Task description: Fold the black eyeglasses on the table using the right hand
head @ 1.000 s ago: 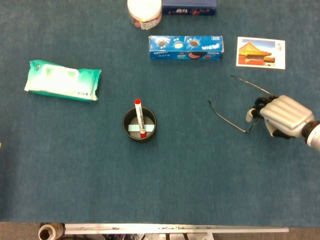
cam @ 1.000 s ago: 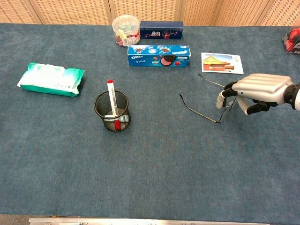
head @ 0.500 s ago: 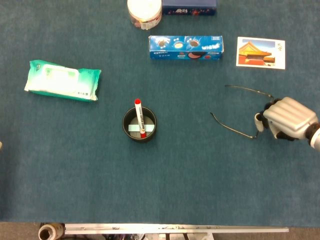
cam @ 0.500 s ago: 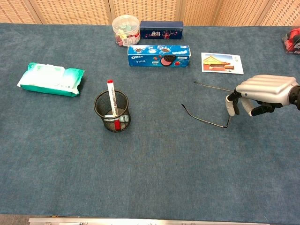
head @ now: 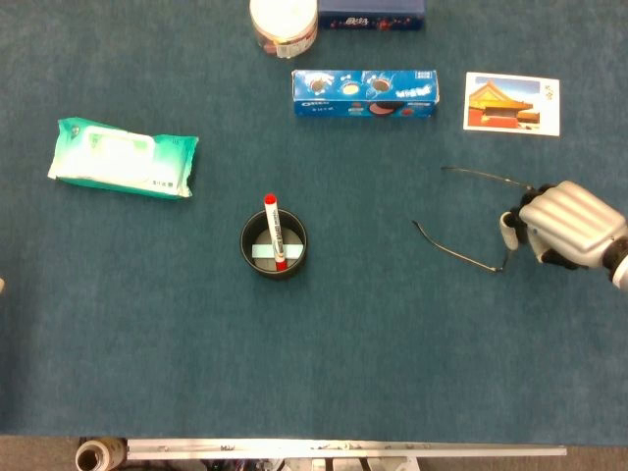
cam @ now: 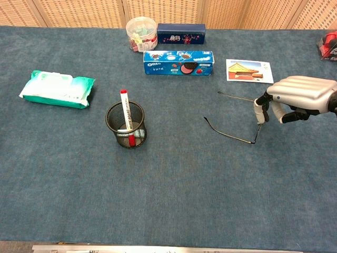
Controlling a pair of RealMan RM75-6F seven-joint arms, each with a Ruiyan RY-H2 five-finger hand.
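Black glasses (head: 469, 218) lie on the table (head: 392, 343), temples spread, pointing left. Their front sits just under the right hand's (head: 569, 224) curled fingers (cam: 259, 110); whether these pinch it I cannot tell.

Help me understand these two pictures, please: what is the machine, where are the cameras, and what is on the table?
This is a two-armed robot with human-like hands, steered by a person. The head view looks straight down; the chest view looks forward across the blue table. Only the right hand shows, at the front of the black eyeglasses, whose arms are still spread open. Whether it grips them I cannot tell. Also lying there: a wipes pack, a mesh cup holding a red marker, a cookie box, a postcard and a jar.
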